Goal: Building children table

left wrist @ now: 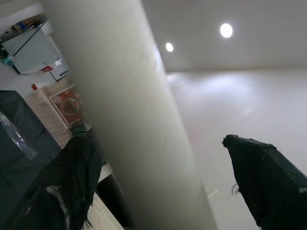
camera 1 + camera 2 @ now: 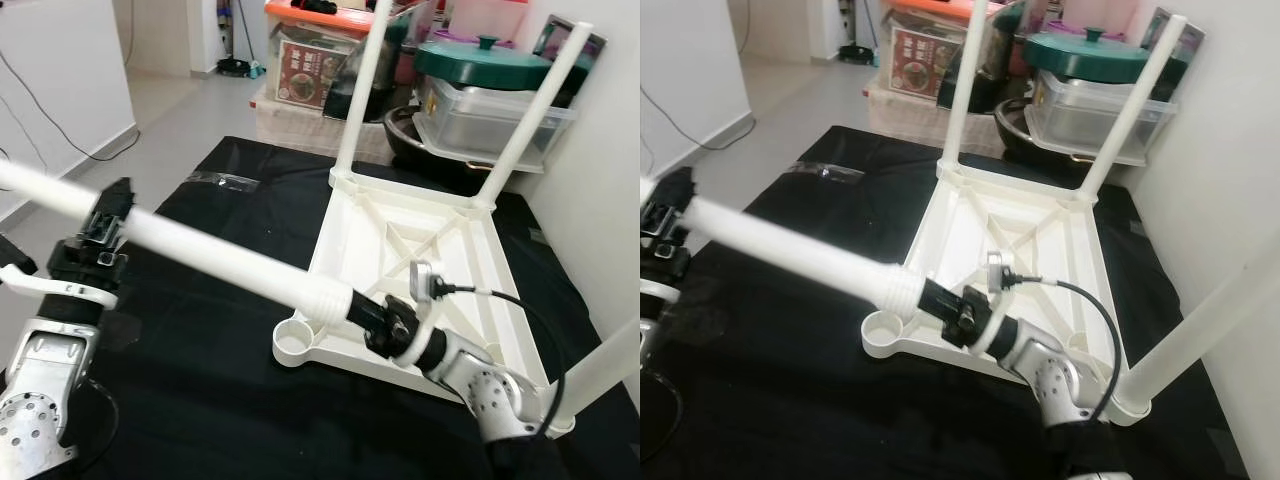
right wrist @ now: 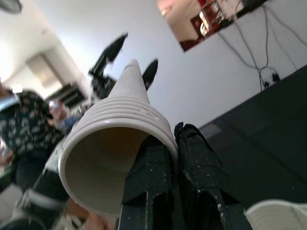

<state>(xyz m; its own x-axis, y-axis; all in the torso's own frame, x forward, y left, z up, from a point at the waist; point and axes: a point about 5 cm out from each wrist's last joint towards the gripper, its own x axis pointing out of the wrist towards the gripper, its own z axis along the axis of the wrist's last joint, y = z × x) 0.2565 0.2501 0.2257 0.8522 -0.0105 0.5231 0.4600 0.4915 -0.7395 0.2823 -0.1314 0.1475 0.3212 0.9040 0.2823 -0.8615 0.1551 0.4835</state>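
Carrying the loose leg (image 2: 220, 255) level, only the right gripper clamps it: left gripper (image 2: 105, 222) open around mid-shaft, right gripper (image 2: 385, 318) on the ribbed end, so it meets the empty corner socket (image 2: 297, 342) of the upturned tabletop (image 2: 400, 240).

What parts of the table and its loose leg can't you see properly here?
- Loose leg: its far end is cut off by the left eye view's edge.
- Fitted leg by the right arm: its top leaves the frame.
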